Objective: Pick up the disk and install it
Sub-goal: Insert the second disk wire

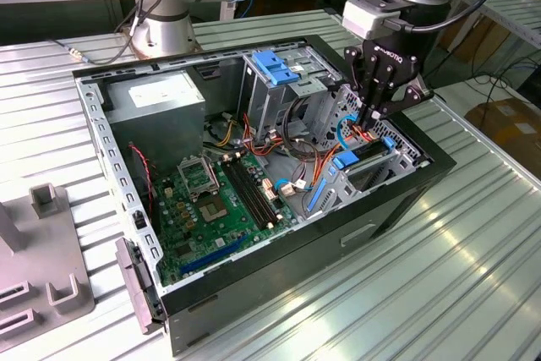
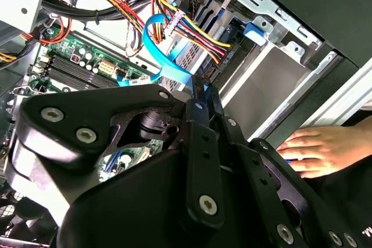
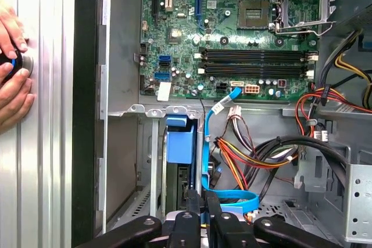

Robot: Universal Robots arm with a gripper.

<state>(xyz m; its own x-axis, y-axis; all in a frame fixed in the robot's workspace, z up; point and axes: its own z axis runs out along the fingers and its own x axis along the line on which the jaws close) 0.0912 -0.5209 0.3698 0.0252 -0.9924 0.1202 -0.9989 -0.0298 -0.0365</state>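
**Disk already in its bay**

Our claw (image 1: 378, 116), fingers drawn together, grips the blue cable beside the disk (image 1: 365, 156), which sits in the bay at the case's (image 1: 254, 310) right-centre in the exterior view. We judge cable handling underway; next calls for firm, straight pressure.

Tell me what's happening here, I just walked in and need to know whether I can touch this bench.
A robot arm has its gripper lowered into an open computer case, at the drive bay on the exterior view's right. The disk, with its blue rail, sits in that bay just beside the fingertips, beside a blue ribbon cable. A person's hand rests on a small dark object on the slatted table just outside the case.
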